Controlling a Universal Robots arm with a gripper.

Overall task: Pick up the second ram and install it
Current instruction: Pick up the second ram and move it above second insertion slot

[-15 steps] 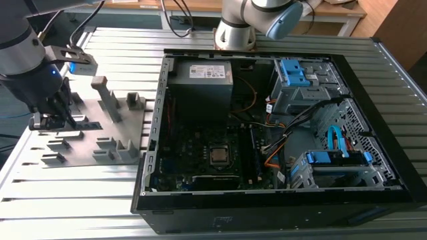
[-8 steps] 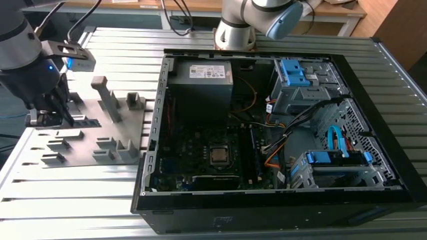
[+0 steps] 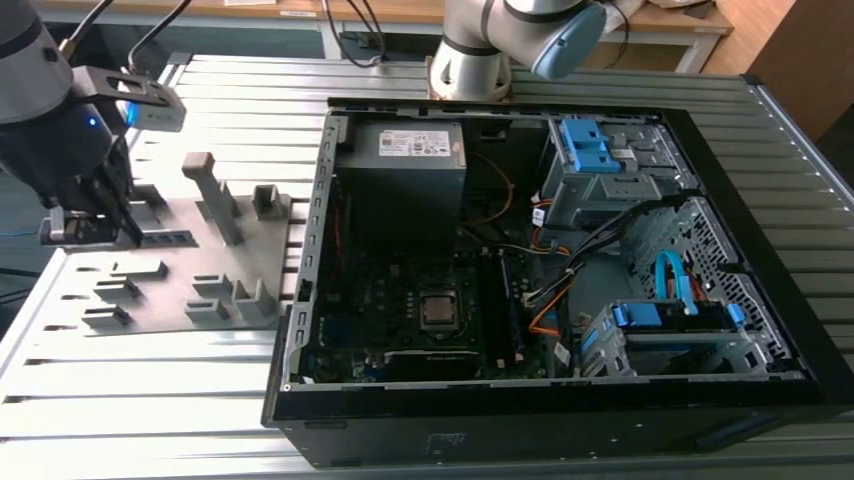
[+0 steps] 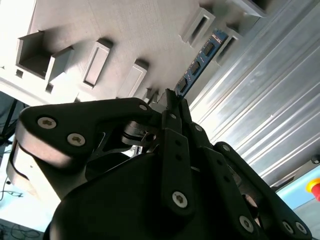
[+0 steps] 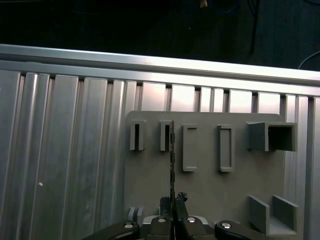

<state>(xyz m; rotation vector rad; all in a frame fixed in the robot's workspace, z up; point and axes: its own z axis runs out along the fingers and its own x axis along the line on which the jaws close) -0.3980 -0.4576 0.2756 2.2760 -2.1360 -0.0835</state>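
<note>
Gripper clasps the second ram at grey tray on ribbed aluminium table.

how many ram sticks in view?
1. The second ram is held edge-on by the gripper, over the grey holder tray. Any seated in the motherboard may be hidden.

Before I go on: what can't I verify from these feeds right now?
- Second wrist view: the body of the gripper hides the near end of the second ram, so whether it sits in the holder tray is unclear.
- First wrist view: the ram is edge-on, so its chips and notch are hidden.
- Exterior view: the motherboard is too dark and small to tell which memory slot is free.
</note>
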